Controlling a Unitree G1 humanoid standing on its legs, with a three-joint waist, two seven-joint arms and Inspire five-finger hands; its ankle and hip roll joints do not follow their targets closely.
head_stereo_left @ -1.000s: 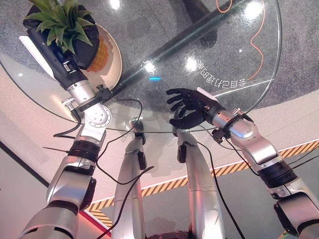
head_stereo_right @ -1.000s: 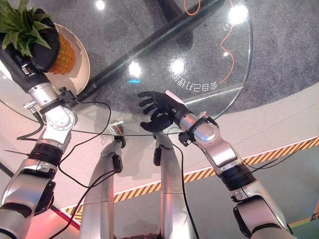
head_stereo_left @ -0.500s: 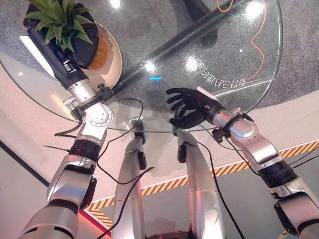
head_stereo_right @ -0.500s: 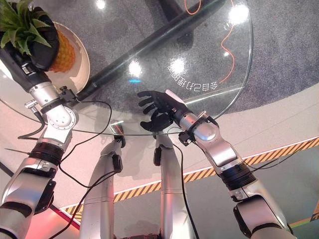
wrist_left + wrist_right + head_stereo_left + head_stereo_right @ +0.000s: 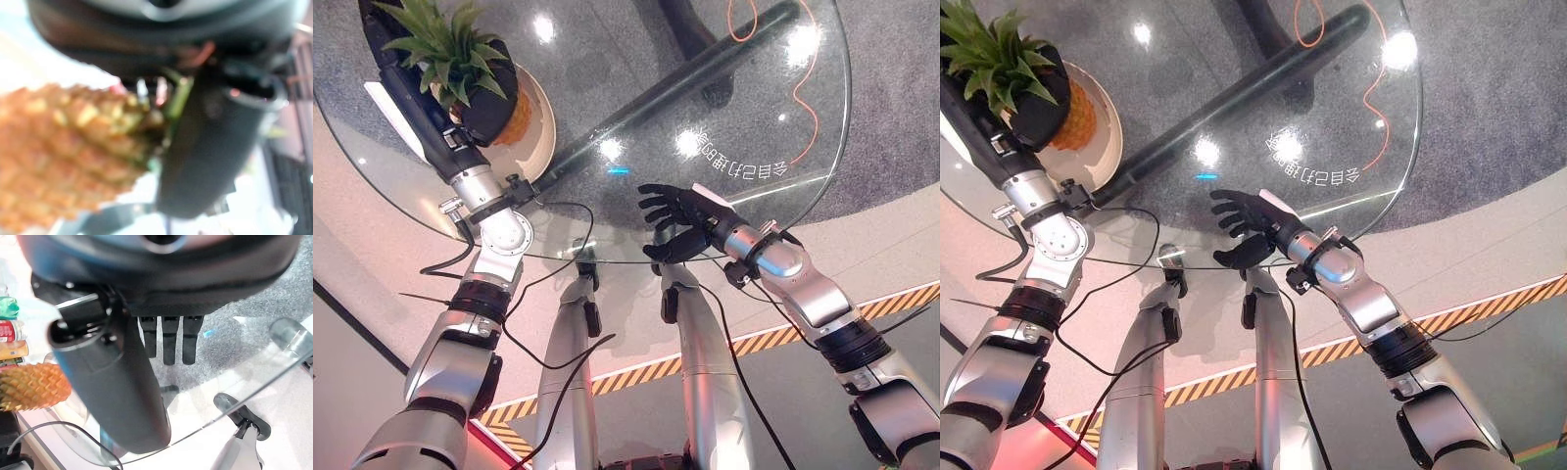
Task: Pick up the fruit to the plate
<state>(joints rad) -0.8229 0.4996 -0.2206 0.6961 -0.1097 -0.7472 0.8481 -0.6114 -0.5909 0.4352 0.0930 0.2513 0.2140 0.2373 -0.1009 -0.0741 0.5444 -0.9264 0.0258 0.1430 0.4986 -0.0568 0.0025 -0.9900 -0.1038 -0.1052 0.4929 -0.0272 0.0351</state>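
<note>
Left hand (image 5: 487, 106) open round pineapple (image 5: 514, 116), fruit over plate (image 5: 540, 137) at bench (image 5: 754, 117) far-left edge, leafy crown upward. Right hand (image 5: 680, 217) relaxed, empty, well apart mid-bench.

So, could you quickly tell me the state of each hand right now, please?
Left hand: open around the pineapple, over the plate.
Right hand: open, holding nothing, above the glass table.
</note>
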